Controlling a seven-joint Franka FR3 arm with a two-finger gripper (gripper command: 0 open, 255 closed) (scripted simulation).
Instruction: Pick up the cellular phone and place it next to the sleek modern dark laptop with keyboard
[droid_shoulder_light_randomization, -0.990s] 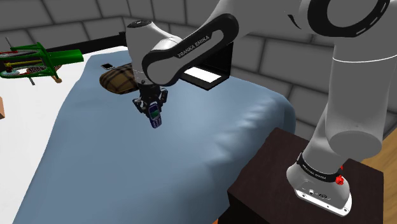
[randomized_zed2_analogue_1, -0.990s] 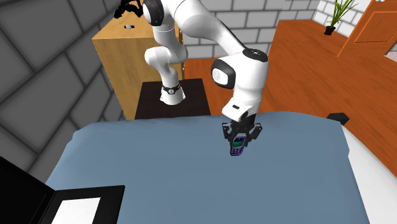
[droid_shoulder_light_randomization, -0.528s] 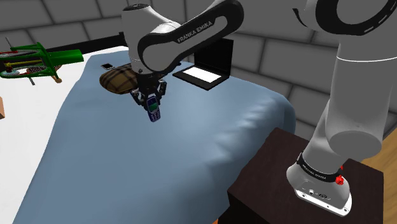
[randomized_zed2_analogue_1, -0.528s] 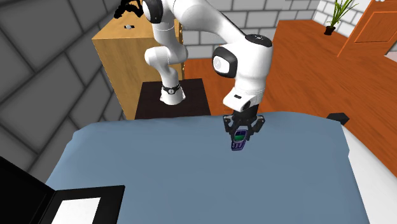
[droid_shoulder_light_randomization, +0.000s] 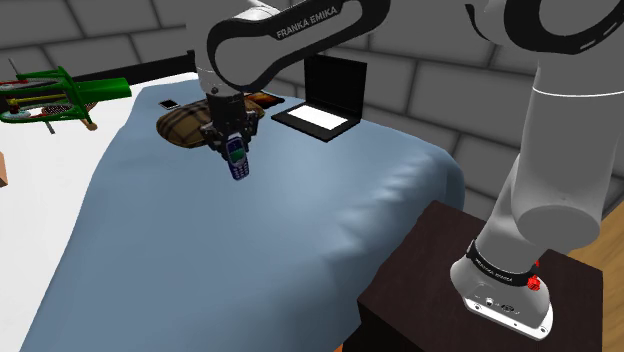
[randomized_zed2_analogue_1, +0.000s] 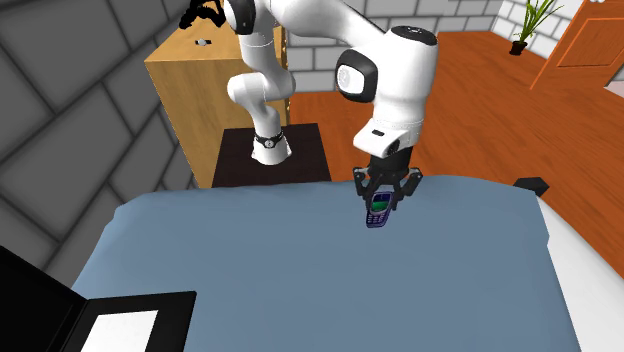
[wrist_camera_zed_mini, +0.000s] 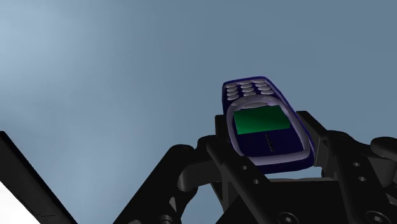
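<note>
Blue-grey bed, grey block walls, wood floor; pincer clamped on dark-blue phone, lifted above bed.

One dark-blue phone, one black laptop and one brown striped round thing are counted at the bed. One gripper is seen on one white arm. Beyond the bed, one wooden cabinet and one potted plant are counted.

The phone hangs above the bed, well apart from the laptop.
</note>
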